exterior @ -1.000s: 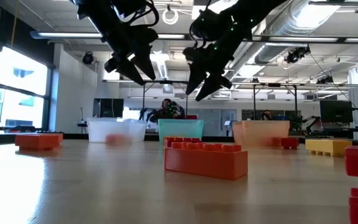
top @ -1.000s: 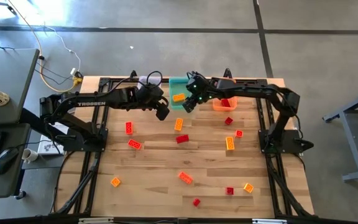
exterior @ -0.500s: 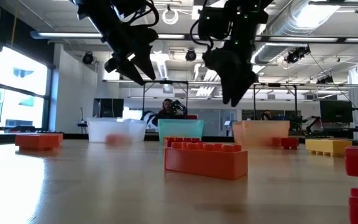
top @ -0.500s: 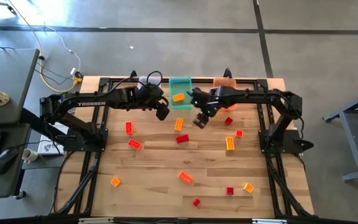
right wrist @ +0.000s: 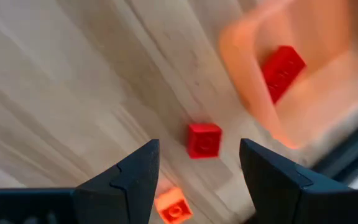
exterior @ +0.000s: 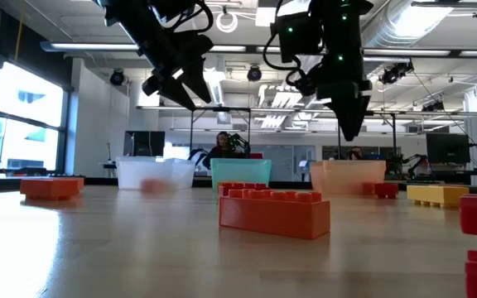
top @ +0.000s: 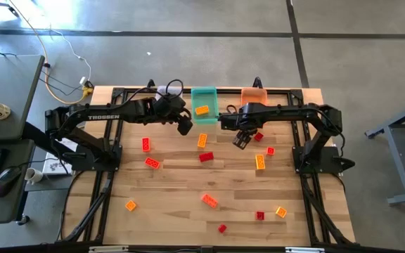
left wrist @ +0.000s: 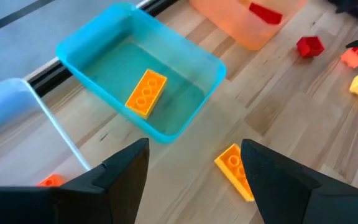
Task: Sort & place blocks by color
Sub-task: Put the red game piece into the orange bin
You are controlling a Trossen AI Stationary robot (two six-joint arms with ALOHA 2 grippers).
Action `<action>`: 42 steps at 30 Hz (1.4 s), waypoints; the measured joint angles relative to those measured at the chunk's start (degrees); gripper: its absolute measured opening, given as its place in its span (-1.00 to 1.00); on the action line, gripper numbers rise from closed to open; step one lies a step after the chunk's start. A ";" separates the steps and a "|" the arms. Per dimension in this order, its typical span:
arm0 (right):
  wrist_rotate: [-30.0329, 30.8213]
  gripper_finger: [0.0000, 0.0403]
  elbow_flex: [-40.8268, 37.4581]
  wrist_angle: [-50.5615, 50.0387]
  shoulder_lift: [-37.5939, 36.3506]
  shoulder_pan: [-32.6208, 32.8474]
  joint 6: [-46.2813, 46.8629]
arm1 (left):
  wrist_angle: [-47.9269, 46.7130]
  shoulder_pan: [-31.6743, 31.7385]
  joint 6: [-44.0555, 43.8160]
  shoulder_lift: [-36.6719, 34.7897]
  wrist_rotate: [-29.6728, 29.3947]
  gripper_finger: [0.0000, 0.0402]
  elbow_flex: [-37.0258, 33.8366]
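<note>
Red square block [right wrist: 204,140] lies beside the orange bin [right wrist: 303,81] — right end effector [top: 241,140] hovers spread, empty, to pick it.

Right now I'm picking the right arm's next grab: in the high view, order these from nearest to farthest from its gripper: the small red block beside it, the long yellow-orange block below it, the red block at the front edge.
1. Small red block, just right of the right gripper.
2. Long yellow-orange block, a little toward the front and right.
3. Front-edge red block, far off by the table's front edge.
</note>
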 joint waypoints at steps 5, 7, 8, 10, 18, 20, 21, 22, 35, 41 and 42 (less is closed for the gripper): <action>1.70 0.04 -0.02 -3.29 -0.02 0.69 1.56 | 1.33 -0.01 -0.01 0.00 0.02 0.20 0.00; 3.07 0.04 -0.04 -4.55 -0.02 1.03 2.73 | 1.30 -0.01 0.00 0.00 0.03 0.20 0.00; 3.74 0.04 -0.04 -5.37 -0.02 1.23 3.35 | 1.30 -0.01 0.01 0.00 0.02 0.20 0.00; 4.88 0.04 -0.04 -6.72 -0.02 1.51 4.63 | 1.28 -0.01 0.02 0.00 0.04 0.20 0.00; 3.91 0.04 -9.18 -4.88 -2.94 1.55 8.82 | 1.22 -0.01 0.04 0.00 0.04 0.20 0.00; 3.88 0.04 -12.39 -3.83 -4.78 1.55 10.21 | 1.22 0.00 0.69 0.00 0.04 0.20 0.00; 3.57 0.04 -13.88 -2.71 -5.92 1.34 10.52 | 1.22 0.00 1.10 0.00 0.04 0.20 0.00; 3.02 0.04 -15.28 -1.60 -7.02 0.99 10.60 | 1.22 0.00 1.47 0.00 0.04 0.20 0.00; -2.66 0.04 -29.27 19.10 -20.52 -5.07 6.00 | 1.23 0.01 1.51 0.00 0.07 0.20 0.00; -3.83 0.04 -32.95 24.48 -20.98 -6.98 5.09 | 1.23 0.02 1.44 0.00 0.07 0.20 0.00; -4.33 0.04 -33.53 25.57 -20.98 -7.32 5.01 | 1.24 0.01 1.44 0.00 0.07 0.20 0.00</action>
